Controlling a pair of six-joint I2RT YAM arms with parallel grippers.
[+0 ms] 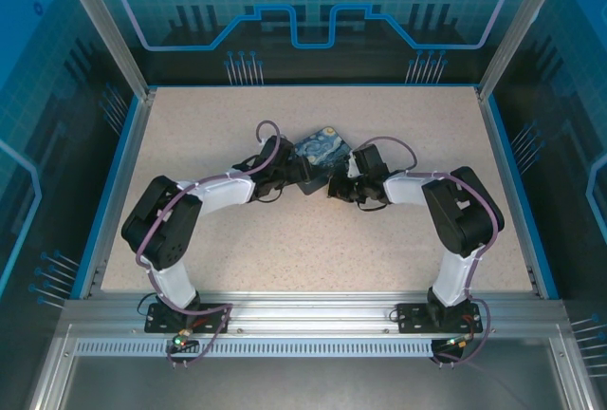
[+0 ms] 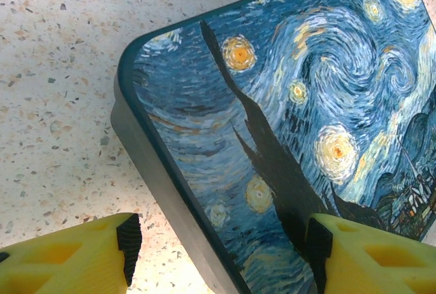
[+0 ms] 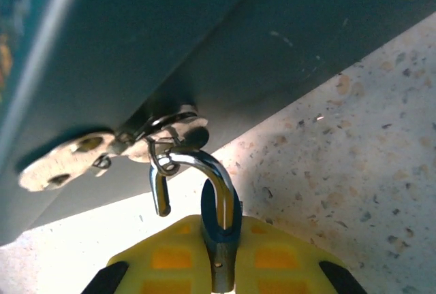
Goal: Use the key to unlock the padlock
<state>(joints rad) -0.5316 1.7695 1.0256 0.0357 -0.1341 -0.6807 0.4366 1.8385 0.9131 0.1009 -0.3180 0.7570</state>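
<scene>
The padlock [image 3: 222,243] is a small blue body with a chrome shackle [image 3: 204,165]. My right gripper [image 3: 222,267] is shut on its body, one yellow finger on each side. The shackle is sprung open: its free end hangs loose at the left while its curve stays hooked through the metal hasp ring [image 3: 163,165] on the dark side of a box. That box [image 2: 286,117] has a lid printed with blue swirls and yellow stars. My left gripper [image 2: 223,246] stands open astride the box's near edge, one finger over the table and the other over the lid. The key is out of view.
The box [image 1: 321,147] lies at the middle of the speckled table [image 1: 237,258], with my left gripper [image 1: 289,175] and right gripper [image 1: 338,186] meeting at its near side. Blue walls and metal posts ring the table.
</scene>
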